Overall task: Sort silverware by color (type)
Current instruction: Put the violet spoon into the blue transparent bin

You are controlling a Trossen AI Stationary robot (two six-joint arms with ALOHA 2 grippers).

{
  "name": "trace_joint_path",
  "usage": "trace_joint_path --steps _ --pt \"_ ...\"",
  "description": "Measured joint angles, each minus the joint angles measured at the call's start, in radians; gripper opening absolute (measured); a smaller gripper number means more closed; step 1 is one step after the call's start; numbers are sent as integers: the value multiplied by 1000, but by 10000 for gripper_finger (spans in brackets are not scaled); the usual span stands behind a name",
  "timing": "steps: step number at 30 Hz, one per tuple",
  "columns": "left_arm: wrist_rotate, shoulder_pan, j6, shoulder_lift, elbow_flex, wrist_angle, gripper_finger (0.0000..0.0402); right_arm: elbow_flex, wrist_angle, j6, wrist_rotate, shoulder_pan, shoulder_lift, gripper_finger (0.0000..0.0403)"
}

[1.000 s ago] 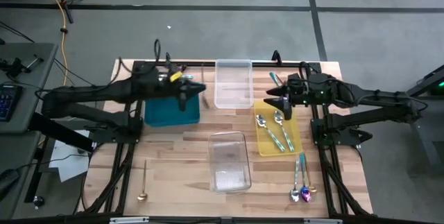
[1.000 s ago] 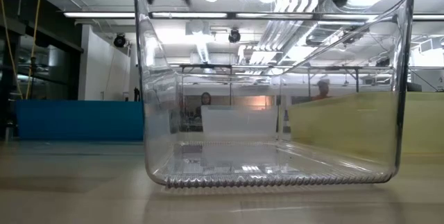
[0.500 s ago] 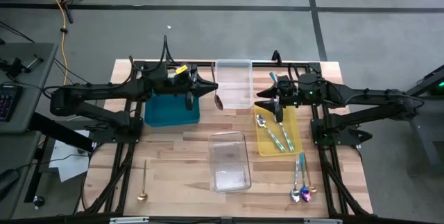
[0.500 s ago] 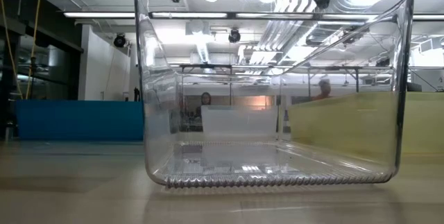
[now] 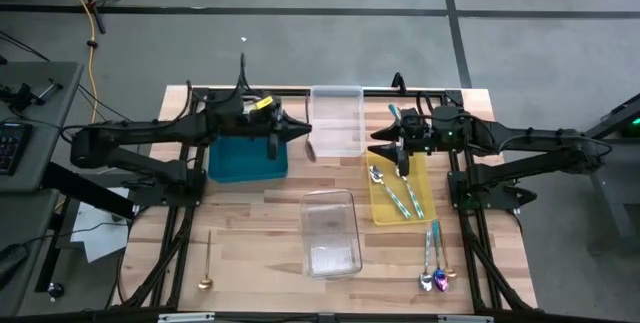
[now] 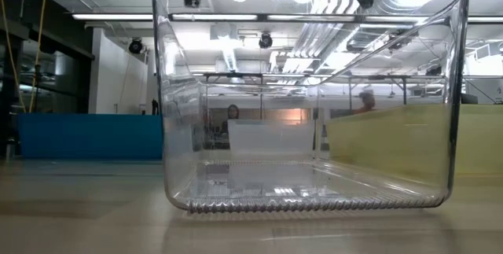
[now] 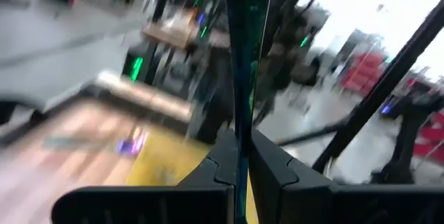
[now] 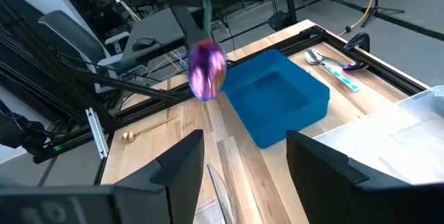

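The left arm holds a spoon up in the air.

The left gripper [image 5: 303, 133] is squeezed tight on a teal-handled spoon [image 8: 207, 68]. The spoon hangs down with its shiny purple bowl at the bottom, up above the wood table [image 5: 250, 223] between the blue tray [image 5: 245, 163] and the far clear tray [image 5: 336, 123]. I think it is held high so it can pass over the trays without bumping them. The right gripper [image 5: 385, 150] waits over the yellow tray [image 5: 385, 203] with its fingers partly open and nothing in them, maybe ready to take the spoon. Other teal-handled spoons [image 5: 400, 185] lie in that yellow tray, so matching ones seem to go there. More spoons [image 5: 433, 273] lie on the table near the right front corner, and a gold spoon [image 5: 205, 268] lies alone near the left front. The near clear tray [image 5: 330, 233] looks empty.
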Motion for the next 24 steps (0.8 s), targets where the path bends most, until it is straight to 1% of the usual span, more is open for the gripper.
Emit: trace_joint_path --steps 3,7,10,13,15,18,22,24 --pt "-56 14 0 -45 2 -213 8 0 0 -19 0 0 0 197" --pt "-204 32 -9 -94 2 -552 8 0 0 -22 8 0 0 197" --pt "-315 54 -76 -96 1 -822 8 0 0 -22 10 0 0 197" --pt "-365 74 -110 -70 -1 -1012 8 0 0 -22 10 0 0 197" --pt "-378 84 -81 -48 -12 -1088 8 0 0 -22 10 0 0 197" --pt "-389 90 -61 -14 -36 -1104 8 0 -1 -22 21 0 1 197" --pt "-336 96 -30 47 -55 -1114 8 0 -2 -22 25 0 1 197" --pt "-327 96 -9 84 -56 -1124 8 0 -2 -22 25 0 1 197"
